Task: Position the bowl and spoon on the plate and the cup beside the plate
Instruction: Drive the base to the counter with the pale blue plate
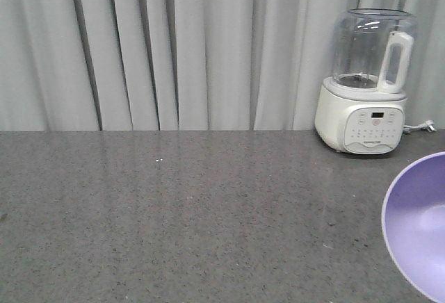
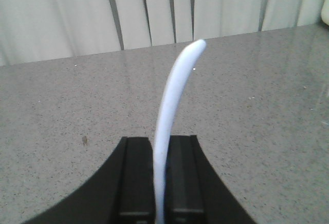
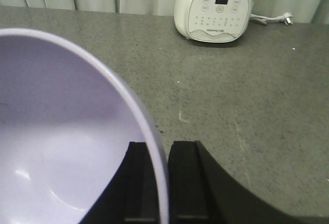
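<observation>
My right gripper (image 3: 163,183) is shut on the rim of the lavender bowl (image 3: 56,147), one finger inside the wall and one outside. The bowl fills the left of the right wrist view and shows at the right edge of the front view as the bowl (image 1: 421,223), held above the counter. My left gripper (image 2: 160,183) is shut on a thin pale-blue curved piece, the plate (image 2: 175,88) seen edge-on, rising from the jaws toward the curtain. The spoon and the cup are out of view.
A white blender base with a clear jug (image 1: 365,80) stands at the counter's back right, its cable trailing right; it also shows as the blender (image 3: 216,8). Grey speckled counter (image 1: 188,213) runs to a pale curtain (image 1: 139,46). A small dark speck (image 2: 84,141) lies on the counter.
</observation>
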`<state>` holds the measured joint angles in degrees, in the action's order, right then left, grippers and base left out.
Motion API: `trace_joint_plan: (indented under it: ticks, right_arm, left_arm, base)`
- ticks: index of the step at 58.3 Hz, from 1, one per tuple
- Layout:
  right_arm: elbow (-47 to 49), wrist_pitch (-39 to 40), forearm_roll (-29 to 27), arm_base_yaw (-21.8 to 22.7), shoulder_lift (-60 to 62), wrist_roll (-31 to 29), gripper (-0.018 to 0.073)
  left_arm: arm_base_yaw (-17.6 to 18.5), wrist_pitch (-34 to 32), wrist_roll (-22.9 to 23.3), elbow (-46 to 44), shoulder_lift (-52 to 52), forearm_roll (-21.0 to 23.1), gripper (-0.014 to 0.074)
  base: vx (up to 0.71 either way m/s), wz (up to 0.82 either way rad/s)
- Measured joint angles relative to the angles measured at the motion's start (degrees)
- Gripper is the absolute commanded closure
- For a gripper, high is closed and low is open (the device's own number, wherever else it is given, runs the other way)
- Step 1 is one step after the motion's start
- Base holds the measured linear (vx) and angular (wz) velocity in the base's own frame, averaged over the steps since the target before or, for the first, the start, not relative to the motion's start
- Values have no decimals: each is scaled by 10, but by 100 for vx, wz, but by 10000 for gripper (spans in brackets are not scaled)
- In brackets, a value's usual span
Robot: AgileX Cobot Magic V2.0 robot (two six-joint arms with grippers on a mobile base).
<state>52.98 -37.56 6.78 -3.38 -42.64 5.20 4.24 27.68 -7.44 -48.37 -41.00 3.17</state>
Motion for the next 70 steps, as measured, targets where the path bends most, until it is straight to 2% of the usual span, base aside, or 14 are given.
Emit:
trace_joint_plan:
  ticks: [39, 70]
  right_arm:
    - [0, 0, 0, 0, 0, 0, 568]
    - [0, 0, 0, 0, 0, 0, 568]
  left_arm:
    - [0, 0, 0, 0, 5, 0, 602]
    - [0, 0, 0, 0, 5, 0, 602]
  base:
    - [-15, -52]
    - [5, -69]
